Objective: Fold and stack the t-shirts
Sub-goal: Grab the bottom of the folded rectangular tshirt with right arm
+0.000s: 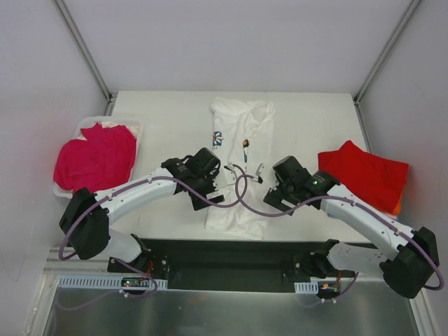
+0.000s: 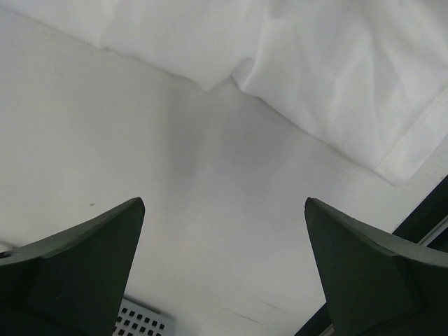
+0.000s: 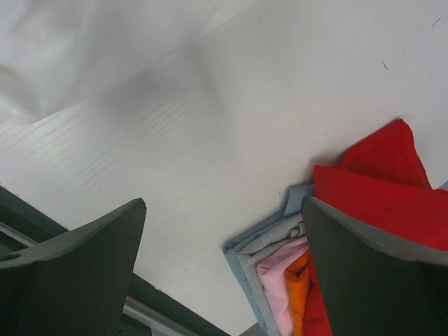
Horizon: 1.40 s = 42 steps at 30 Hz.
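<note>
Open left gripper (image 2: 224, 269) beside white t-shirt's (image 2: 329, 70) hem.

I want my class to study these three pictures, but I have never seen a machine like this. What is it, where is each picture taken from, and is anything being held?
These are two white robot arms on a white table, each ending in a two-finger gripper. One picture looks down from above; the other two come from cameras on the wrists. A white cloth t-shirt lies in the middle. The left gripper and right gripper hang open on either side of it, holding nothing. A magenta t-shirt sits in a white bin on the left. A stack of folded t-shirts, topped by a red one, lies on the right.
</note>
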### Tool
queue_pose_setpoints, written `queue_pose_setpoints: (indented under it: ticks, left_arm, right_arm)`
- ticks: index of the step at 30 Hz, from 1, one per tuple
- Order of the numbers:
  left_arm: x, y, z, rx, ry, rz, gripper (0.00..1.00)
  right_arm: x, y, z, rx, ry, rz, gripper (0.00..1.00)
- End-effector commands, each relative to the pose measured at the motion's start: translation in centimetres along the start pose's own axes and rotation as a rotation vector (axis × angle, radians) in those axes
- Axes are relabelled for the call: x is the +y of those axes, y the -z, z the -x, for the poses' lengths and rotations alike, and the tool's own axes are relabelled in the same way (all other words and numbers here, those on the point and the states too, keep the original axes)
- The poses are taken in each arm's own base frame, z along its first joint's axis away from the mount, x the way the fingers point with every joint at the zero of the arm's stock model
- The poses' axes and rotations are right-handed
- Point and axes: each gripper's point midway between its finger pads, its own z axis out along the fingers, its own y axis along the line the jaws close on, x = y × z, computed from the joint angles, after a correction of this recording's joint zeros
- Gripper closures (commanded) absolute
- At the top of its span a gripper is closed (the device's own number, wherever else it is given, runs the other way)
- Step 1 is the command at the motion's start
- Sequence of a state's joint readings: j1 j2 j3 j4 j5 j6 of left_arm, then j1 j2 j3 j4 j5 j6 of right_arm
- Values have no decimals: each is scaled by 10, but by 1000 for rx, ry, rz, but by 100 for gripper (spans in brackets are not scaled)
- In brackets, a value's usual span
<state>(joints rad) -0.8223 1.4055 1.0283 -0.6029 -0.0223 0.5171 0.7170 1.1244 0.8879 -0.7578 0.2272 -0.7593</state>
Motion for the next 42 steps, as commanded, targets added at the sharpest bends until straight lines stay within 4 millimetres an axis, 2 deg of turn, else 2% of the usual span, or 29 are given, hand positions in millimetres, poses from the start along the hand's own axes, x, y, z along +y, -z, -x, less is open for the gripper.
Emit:
queue_pose_setpoints:
  ticks: [1, 4, 8, 11, 24, 31, 42]
  left_arm:
    - [-13, -10, 8, -54, 2, -78, 1]
    - [-17, -15, 7, -53, -2, -99, 1]
    - [-28, -18, 14, -74, -26, -145, 1]
    - [-29, -23, 18, -76, -48, -151, 1]
    - [-66, -44, 11, -19, -175, -225, 1]
    - [-82, -35, 15, -52, -223, -245, 1]
    - [-95, -27, -7, -55, -252, -257, 1]
  right_arm:
    - [15, 4, 12, -53, 98, 24, 2]
    - [27, 5, 17, -65, 143, 55, 1]
    - [42, 4, 23, -70, 211, 86, 4]
    - [55, 2, 27, -72, 272, 104, 6]
    - [117, 3, 47, -140, 497, 207, 6]
    - [137, 5, 51, -188, 565, 227, 7]
    - [159, -2, 44, -203, 599, 289, 8]
